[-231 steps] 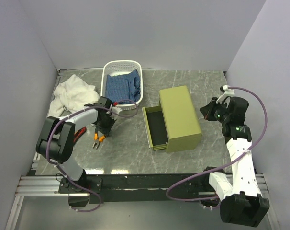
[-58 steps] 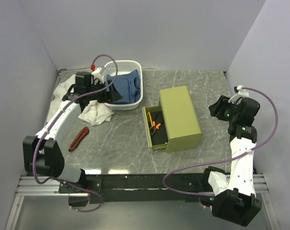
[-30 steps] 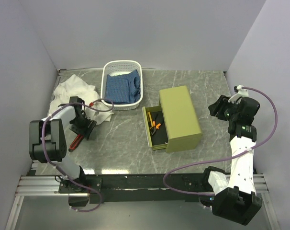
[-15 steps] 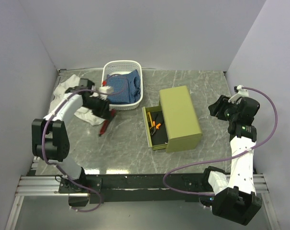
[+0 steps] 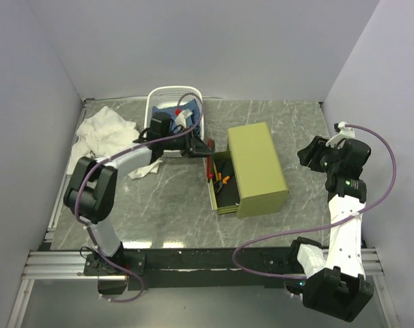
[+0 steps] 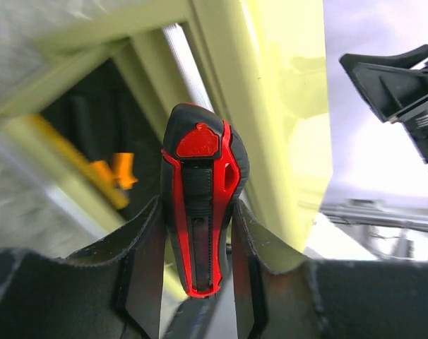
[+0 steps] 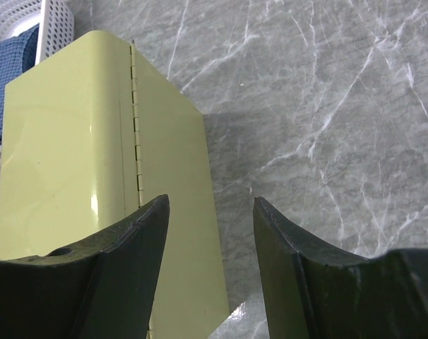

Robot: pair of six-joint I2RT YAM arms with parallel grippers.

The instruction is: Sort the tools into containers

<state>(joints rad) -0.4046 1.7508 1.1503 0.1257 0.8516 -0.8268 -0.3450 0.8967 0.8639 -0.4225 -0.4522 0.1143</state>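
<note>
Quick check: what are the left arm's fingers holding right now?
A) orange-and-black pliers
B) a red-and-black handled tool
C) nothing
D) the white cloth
B: the left wrist view shows the red-and-black handled tool clamped between the left fingers, in front of the olive-green metal drawer chest's open drawer.

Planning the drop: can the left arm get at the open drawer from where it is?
Probably yes. The left gripper, shut on the red-black tool, is at the open mouth of the drawer, nothing between them. Pliers lie inside but leave room; the right gripper hangs beyond the chest.
</note>
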